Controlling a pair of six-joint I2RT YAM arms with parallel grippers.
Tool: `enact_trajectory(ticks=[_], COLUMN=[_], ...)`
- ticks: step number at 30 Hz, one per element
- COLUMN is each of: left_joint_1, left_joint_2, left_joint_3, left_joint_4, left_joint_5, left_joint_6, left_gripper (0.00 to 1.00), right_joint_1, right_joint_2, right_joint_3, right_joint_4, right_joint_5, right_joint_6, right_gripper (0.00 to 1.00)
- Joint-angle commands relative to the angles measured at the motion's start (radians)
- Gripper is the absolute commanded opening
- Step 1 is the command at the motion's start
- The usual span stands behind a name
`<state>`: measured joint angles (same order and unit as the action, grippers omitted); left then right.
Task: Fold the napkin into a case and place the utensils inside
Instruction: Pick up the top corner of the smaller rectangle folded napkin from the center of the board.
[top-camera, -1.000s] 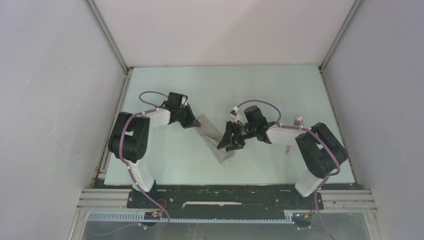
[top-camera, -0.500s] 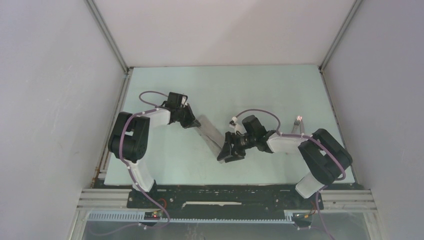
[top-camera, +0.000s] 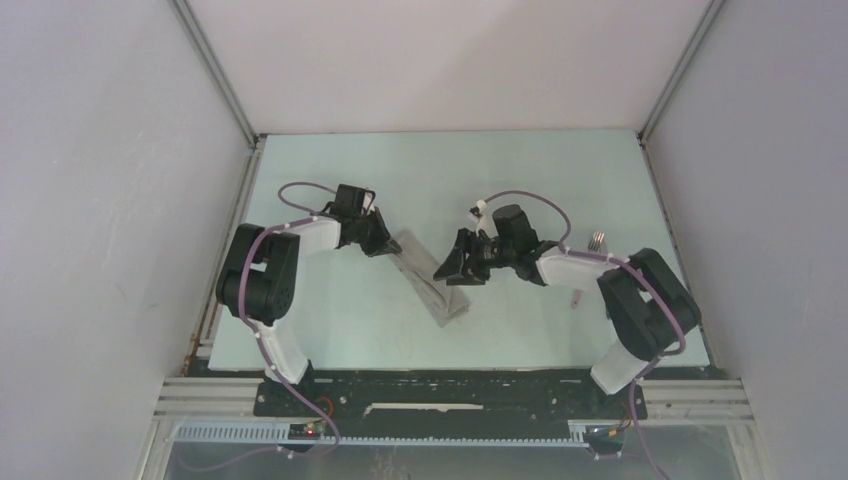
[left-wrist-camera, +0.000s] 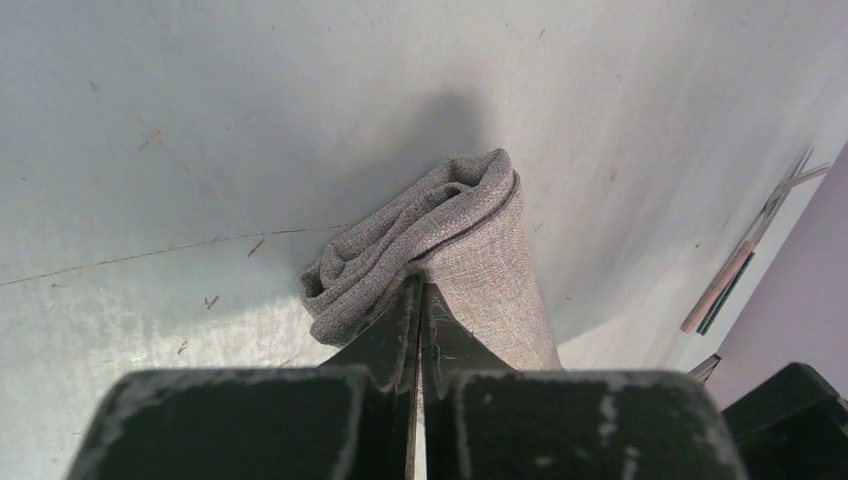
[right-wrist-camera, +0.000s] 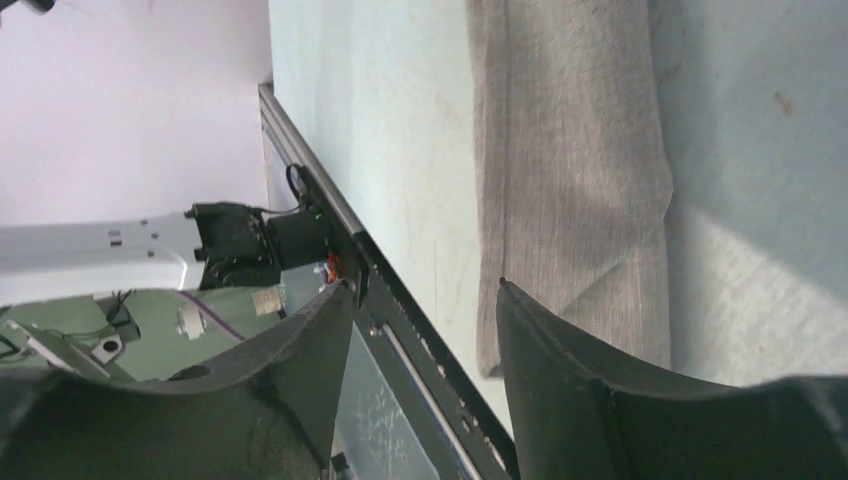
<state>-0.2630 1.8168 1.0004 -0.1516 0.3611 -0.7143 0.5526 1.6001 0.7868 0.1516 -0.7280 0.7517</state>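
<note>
- Taupe-grey soft cloth napkin lies on the pale blue-green tabletop between the two arms. It is already folded into a narrow flat strip that runs on a slant from far-left to near-right.
- In the left wrist view, the far end of the strip is bunched into soft rolled layers, so the fold there is loose and not crisp.
- Left gripper is clamped on that bunched far end. Its black fingers are pressed together, with the weave pinched between them.
- Right gripper hovers over the middle to near part of the strip. Its jaws are spread and nothing lies between them. The right wrist view shows the flat cloth and its near hem beyond the fingertips, with no contact visible.
- Handling, as a judgement: the cloth looks light, limp and matte. It should grip well but sag and unfold if lifted by one point. A pinch through all the layers at an edge or corner should hold better than a grasp in the flat middle, and one end should be kept pinned while the other is worked.
- Thin cutlery utensils lie well apart to the right. The silver fork tines and a pale pink handle show beside the right arm, none of them in the case yet.
- The pouch opening cannot be made out from these views.
</note>
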Motion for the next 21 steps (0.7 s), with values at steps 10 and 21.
enact_trajectory(ticks=[10,21], left_joint_1=[0.010,0.011], left_joint_2=[-0.035,-0.152], left_joint_3=[0.015,0.062], left_joint_4=[-0.046,-0.088], left_joint_5=[-0.016,0.040], left_joint_6=[0.038,0.044], left_gripper=[0.01,0.23], right_joint_1=[0.116,0.138], right_joint_2=[0.253,0.146], right_joint_3=[-0.037,0.038], right_joint_4=[0.282,0.012], right_joint_5=[0.085,0.153], right_joint_6=[0.112,-0.152], right_gripper=[0.48,0.49])
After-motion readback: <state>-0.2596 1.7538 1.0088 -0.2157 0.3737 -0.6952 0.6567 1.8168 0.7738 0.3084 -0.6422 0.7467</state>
